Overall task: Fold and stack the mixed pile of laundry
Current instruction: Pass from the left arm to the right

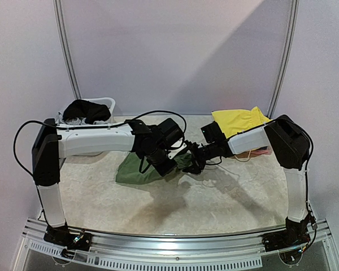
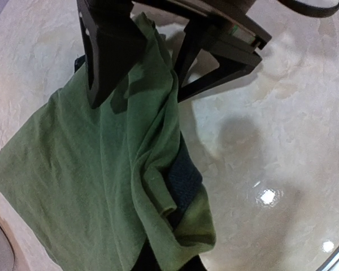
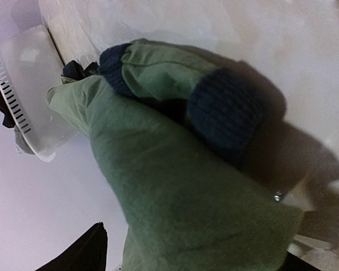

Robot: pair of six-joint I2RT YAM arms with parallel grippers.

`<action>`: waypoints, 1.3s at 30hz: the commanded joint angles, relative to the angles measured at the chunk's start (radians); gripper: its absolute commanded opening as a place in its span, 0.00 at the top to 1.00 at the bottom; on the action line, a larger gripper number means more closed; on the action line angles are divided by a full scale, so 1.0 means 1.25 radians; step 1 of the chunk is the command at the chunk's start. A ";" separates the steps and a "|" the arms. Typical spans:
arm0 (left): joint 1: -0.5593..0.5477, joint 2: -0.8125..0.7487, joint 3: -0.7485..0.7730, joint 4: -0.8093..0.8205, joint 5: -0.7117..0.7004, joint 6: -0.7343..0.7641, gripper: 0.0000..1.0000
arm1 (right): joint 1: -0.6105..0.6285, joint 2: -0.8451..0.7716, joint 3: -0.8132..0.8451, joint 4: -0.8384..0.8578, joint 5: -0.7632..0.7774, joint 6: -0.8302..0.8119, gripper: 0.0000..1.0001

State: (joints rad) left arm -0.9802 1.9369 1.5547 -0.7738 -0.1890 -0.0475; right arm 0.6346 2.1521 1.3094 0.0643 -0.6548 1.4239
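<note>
The olive-green T-shirt (image 1: pixel 137 171) with navy trim (image 3: pixel 229 113) lies bunched mid-table, one end lifted. My left gripper (image 1: pixel 168 167) is shut on that lifted end. In the left wrist view the cloth (image 2: pixel 101 186) drapes over the fingers and partly hides them. My right gripper (image 1: pixel 194 162) stands open with its fingers (image 2: pixel 104 62) on either side of the same fold. One black fingertip (image 3: pixel 82 254) shows clear of the cloth in the right wrist view. A bright yellow garment (image 1: pixel 239 121) lies at the back right. A black piece (image 1: pixel 86 110) rests in the tub.
The white plastic tub (image 1: pixel 108 103) stands at the back left, seen too as the white tub (image 3: pixel 28 107) in the right wrist view. A pinkish piece (image 1: pixel 263 151) peeks out under the right forearm. Straight metal posts rise at both back corners.
</note>
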 commanded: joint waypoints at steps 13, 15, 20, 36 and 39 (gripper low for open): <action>0.028 -0.068 0.020 0.025 0.041 -0.038 1.00 | 0.008 0.057 -0.047 0.161 -0.014 0.100 0.26; 0.028 -0.067 0.019 0.024 0.045 -0.038 1.00 | 0.009 0.066 -0.047 0.189 -0.016 0.118 0.29; 0.028 -0.066 0.016 0.027 0.049 -0.040 1.00 | 0.005 0.079 -0.047 0.235 -0.014 0.154 0.36; 0.023 -0.115 -0.055 0.047 0.244 -0.020 0.22 | -0.015 0.074 0.005 0.137 -0.006 0.082 0.86; 0.021 -0.157 -0.091 0.058 0.292 -0.024 0.01 | -0.021 0.072 0.032 0.052 -0.003 0.008 0.89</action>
State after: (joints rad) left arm -0.9554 1.8313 1.4940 -0.7319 0.0368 -0.0830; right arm 0.6220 2.2288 1.2957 0.2718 -0.6647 1.5501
